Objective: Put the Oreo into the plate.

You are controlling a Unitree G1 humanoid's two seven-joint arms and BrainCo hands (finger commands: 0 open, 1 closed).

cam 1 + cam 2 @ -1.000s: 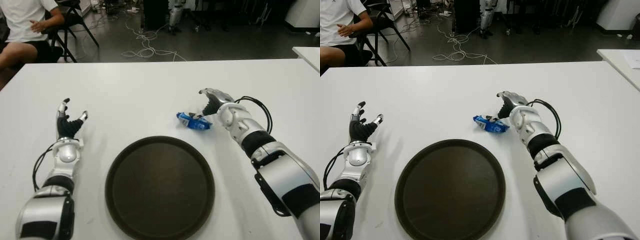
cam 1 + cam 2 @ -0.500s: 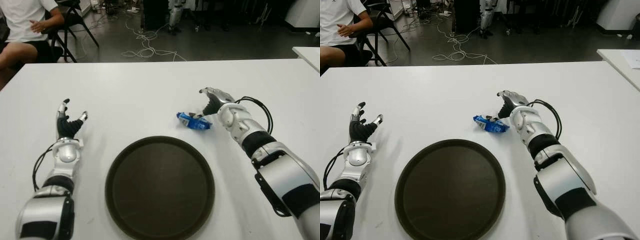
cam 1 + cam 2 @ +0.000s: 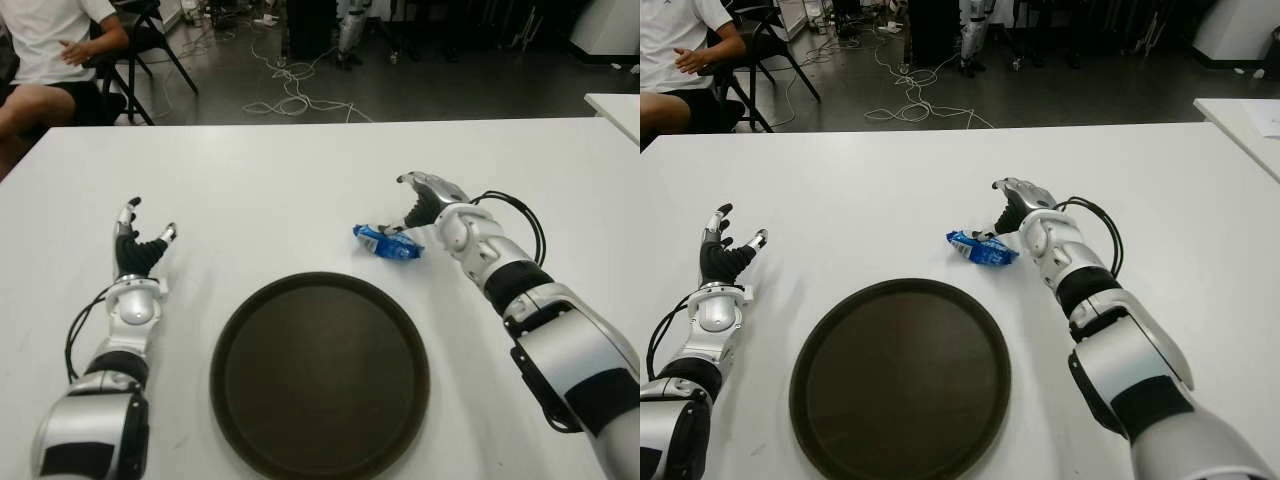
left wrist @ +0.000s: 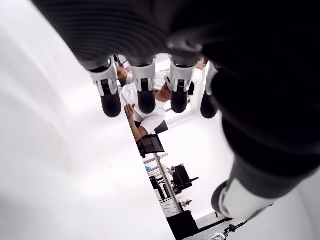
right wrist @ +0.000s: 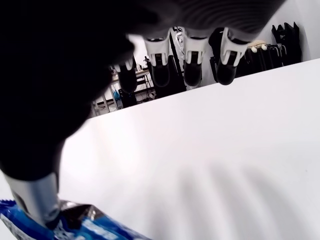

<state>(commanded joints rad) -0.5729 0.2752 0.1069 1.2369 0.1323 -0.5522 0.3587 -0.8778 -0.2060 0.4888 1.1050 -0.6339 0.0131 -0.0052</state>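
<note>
A blue Oreo pack (image 3: 387, 243) lies on the white table (image 3: 300, 190), just beyond the right part of the far rim of the dark round plate (image 3: 320, 372). My right hand (image 3: 402, 207) is over the pack's right end. Its fingers (image 5: 192, 57) are stretched out above the table, and its thumb tip (image 5: 45, 212) touches the pack (image 5: 85, 230); nothing is grasped. My left hand (image 3: 135, 238) shows to the left of the plate, fingers (image 4: 145, 92) spread and holding nothing.
A person (image 3: 45, 50) sits on a chair beyond the table's far left corner. Cables (image 3: 290, 95) lie on the floor behind the table. A second white table's corner (image 3: 615, 108) shows at the far right.
</note>
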